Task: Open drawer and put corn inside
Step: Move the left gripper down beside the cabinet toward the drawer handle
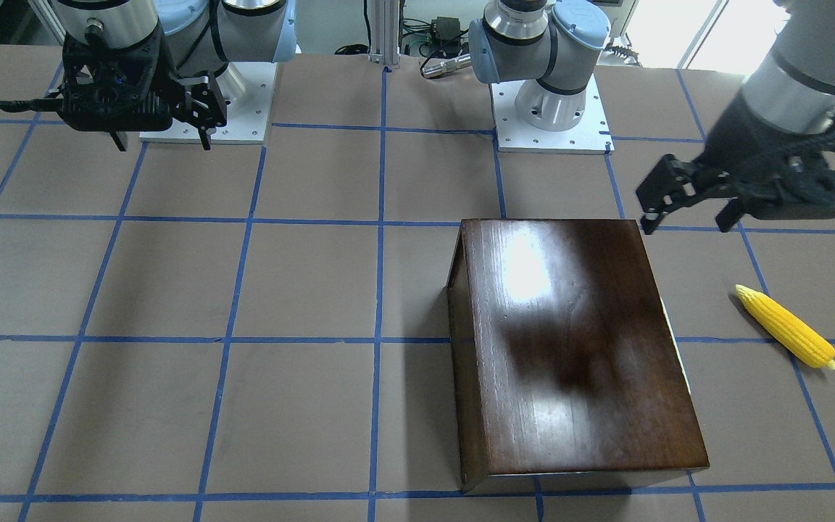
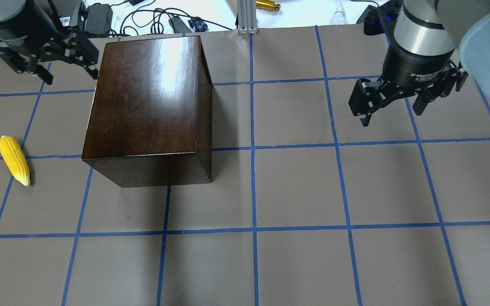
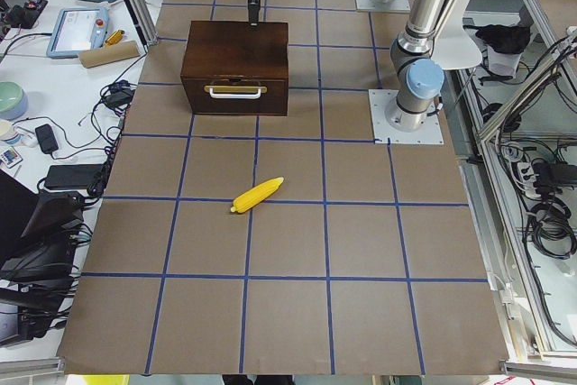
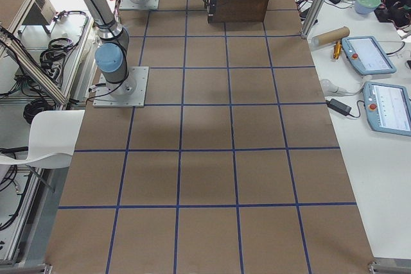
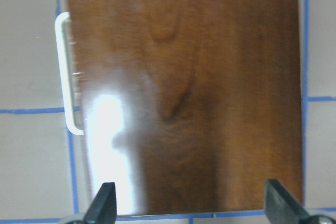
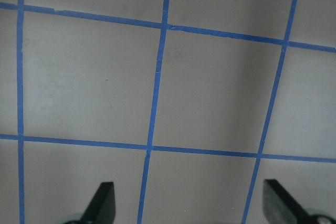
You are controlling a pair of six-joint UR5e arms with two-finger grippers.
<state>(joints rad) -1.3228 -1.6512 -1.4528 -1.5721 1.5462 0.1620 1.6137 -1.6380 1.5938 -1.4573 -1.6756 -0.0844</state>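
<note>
A glossy dark-brown wooden box (image 2: 147, 102) stands on the table. Its drawer (image 3: 236, 95) is shut; the dark front panel with a white handle (image 5: 64, 72) faces the table's left end. The yellow corn (image 2: 13, 159) lies on the table in front of that panel, apart from the box; it also shows in the front view (image 1: 787, 328). My left gripper (image 2: 72, 78) is open and empty, raised over the box's near side; its wrist view looks down on the box top. My right gripper (image 2: 391, 117) is open and empty above bare table, far to the right (image 1: 164, 143).
The table (image 2: 296, 191) is covered in brown paper with a blue tape grid. Both arm bases (image 1: 551, 109) stand on the robot's side of the table. Cables and tablets (image 4: 369, 56) lie on the white bench beyond the far edge.
</note>
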